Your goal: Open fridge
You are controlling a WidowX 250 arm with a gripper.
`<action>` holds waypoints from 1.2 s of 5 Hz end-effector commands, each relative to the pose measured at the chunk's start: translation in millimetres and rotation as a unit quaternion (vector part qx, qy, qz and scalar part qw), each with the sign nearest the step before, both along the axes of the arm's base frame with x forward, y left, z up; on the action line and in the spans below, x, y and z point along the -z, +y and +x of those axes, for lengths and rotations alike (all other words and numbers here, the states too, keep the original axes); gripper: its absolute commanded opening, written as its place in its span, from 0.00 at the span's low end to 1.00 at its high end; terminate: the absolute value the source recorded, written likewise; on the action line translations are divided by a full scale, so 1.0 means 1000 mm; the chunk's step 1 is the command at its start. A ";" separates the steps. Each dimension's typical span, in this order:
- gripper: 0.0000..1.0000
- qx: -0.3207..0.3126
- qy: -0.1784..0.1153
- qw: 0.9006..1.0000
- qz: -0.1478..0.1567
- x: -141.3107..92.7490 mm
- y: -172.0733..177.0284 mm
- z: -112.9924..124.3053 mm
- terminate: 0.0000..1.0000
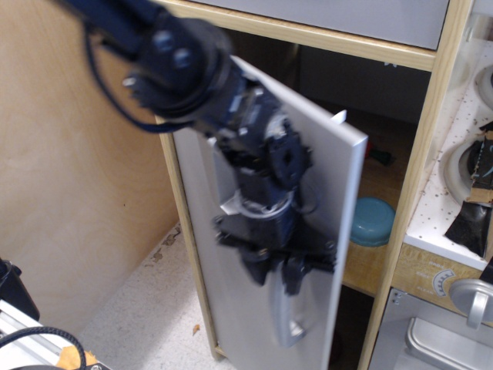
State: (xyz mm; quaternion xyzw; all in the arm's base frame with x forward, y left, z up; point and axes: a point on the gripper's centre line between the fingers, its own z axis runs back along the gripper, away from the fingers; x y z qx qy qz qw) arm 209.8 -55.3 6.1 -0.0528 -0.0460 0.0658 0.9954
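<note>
The fridge (431,116) is a tall toy cabinet with a light wood frame. Its grey door (339,185) stands swung partly open to the left, hinged at the left post. My black gripper (273,276) is shut on the curved silver handle (291,327) near its upper end; the arm is motion-blurred and covers the dispenser panel. Inside the fridge, a teal bowl (373,222) sits on a wooden shelf, with a small dark item (383,158) behind it.
A plain grey panel (362,19) sits above the fridge. To the right are a white stovetop with round burners (462,166), a knob (443,282) and a grey oven door (439,339). A plywood wall (77,154) stands at left. Speckled floor (146,316) lies below.
</note>
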 end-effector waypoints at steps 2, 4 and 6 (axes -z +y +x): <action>1.00 -0.023 0.024 0.999 0.010 -0.012 -0.003 -0.059 0.00; 1.00 0.005 0.025 1.000 0.010 -0.016 -0.069 -0.032 0.00; 1.00 0.029 0.016 0.999 -0.012 -0.023 -0.135 -0.001 0.00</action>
